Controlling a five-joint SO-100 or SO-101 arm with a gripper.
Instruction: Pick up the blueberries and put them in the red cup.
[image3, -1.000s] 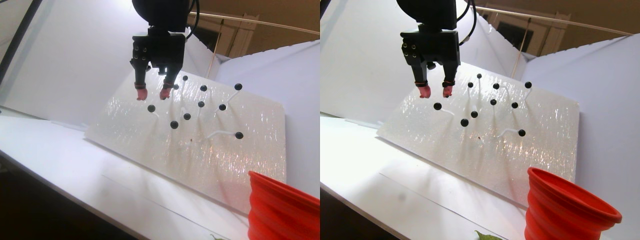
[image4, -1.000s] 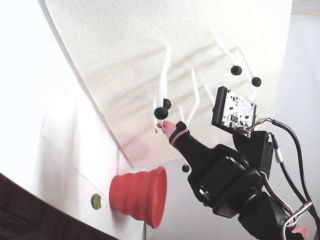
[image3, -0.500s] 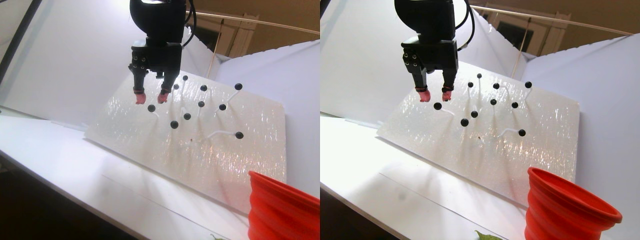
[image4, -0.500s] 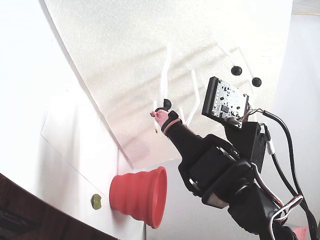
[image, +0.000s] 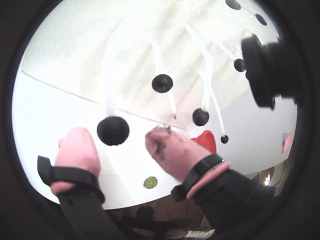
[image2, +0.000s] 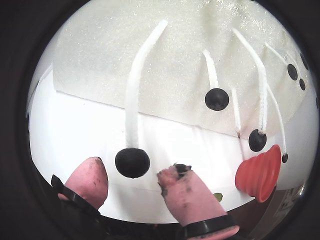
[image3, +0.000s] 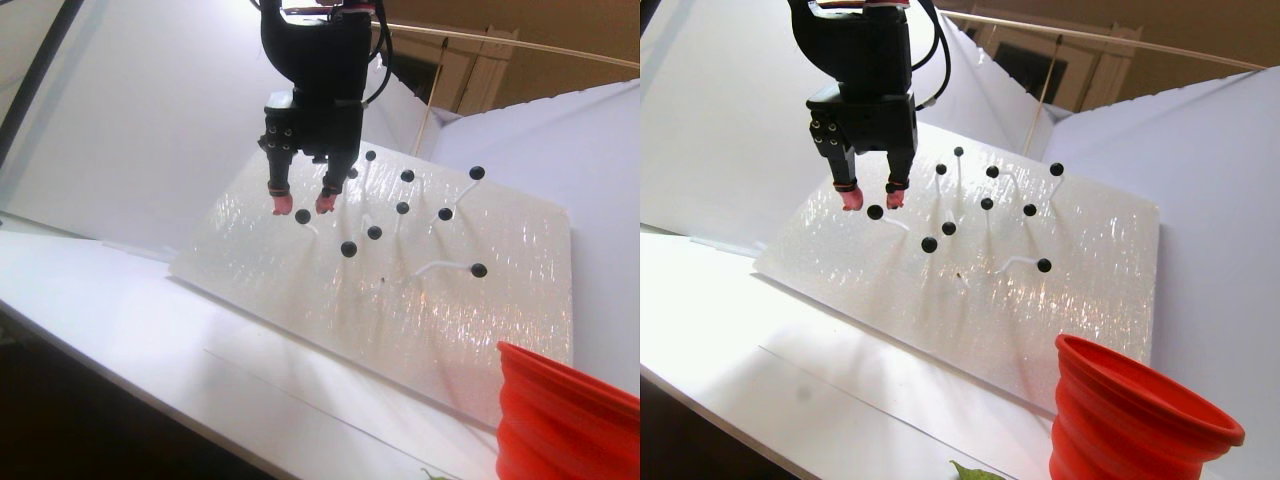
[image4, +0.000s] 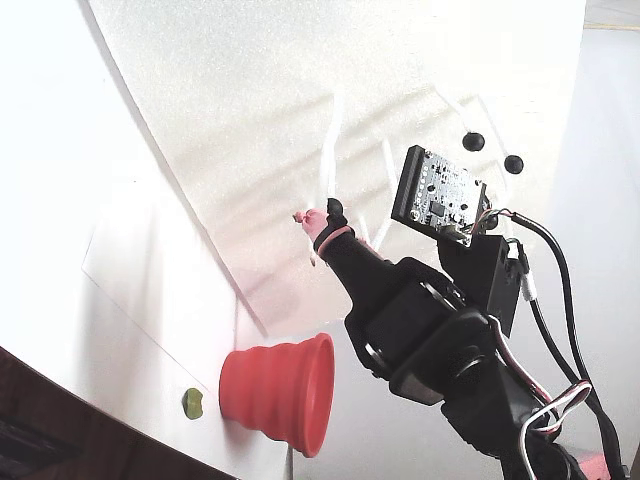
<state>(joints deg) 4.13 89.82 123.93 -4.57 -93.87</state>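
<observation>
A white worktop (image3: 120, 300) carries a glittering white foam panel (image3: 470, 320) that leans back against the white wall behind it, its lower edge resting on the worktop. The black arm (image3: 315, 60) reaches down over the panel's upper left corner in the stereo pair view, and in the fixed view it enters from the lower right corner with a bare circuit board (image4: 438, 192) mounted on it.

The red cup (image3: 560, 425) stands on the worktop near its front right corner in the stereo pair view, just beyond the panel's lower right corner and well apart from the gripper; in the fixed view the red cup (image4: 280, 388) shows sideways below the panel's edge.

The gripper (image3: 300, 206) hangs with its two pink-tipped fingers spread apart and nothing clamped between them. In both wrist views one berry (image2: 132, 162) on a thin white stem (image2: 137, 85) sits in the gap between the fingertips (image2: 90, 181), apart from both pads, a little nearer the left one in these views. In the stereo pair view that berry (image3: 302, 217) lies just below and between the tips.

The remaining blueberries (image3: 405, 210) stand on stems toward the panel's upper middle, to the gripper's right in that view. A small yellow-green blob (image4: 192, 403) lies at the worktop's edge beside the cup.
</observation>
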